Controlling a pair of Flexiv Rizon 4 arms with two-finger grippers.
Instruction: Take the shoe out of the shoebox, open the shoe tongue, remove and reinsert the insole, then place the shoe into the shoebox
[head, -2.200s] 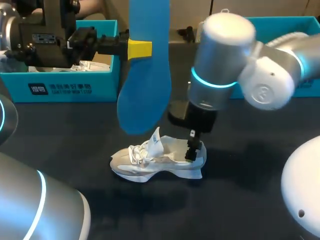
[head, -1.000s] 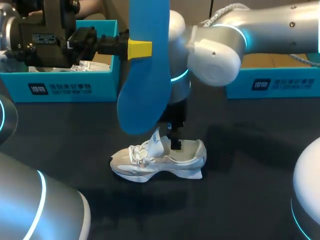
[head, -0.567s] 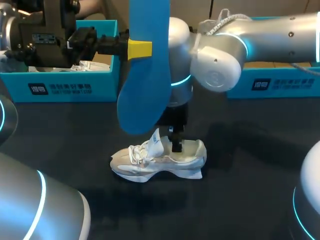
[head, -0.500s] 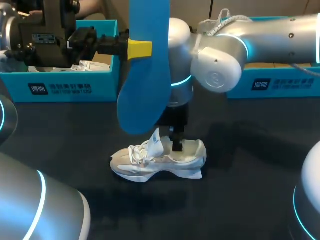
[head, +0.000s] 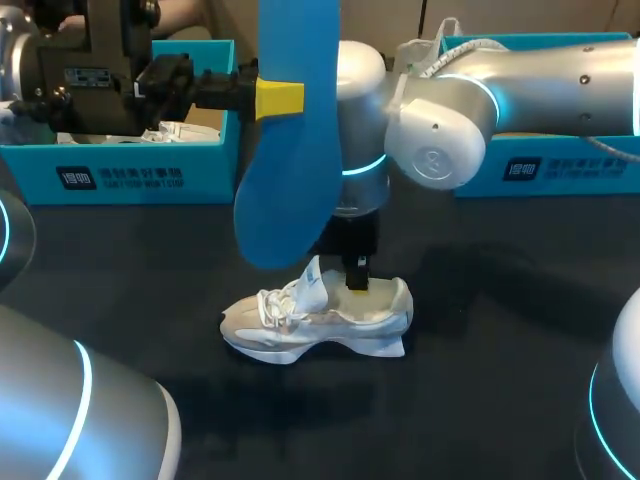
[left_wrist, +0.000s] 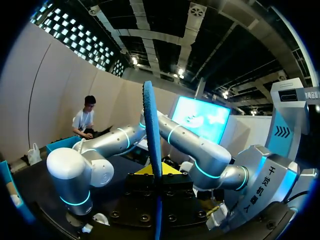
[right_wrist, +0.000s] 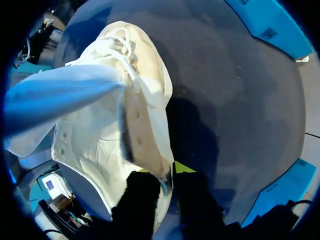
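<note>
White lace-up sneaker (head: 315, 320) sits upright mid black table (head: 500, 300), right pincer (head: 357, 275) pinching its collar rim while left pincer (head: 270, 98), clamped on flat blue insole (head: 290, 150), holds it still up in the air.

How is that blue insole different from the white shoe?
The blue foam insole hangs upright in the air, clamped in the left claw; the white lace-up sneaker rests on the dark table. The insole is a flat blue sheet; the sneaker is bulky and hollow. Both look about equally long.
</note>
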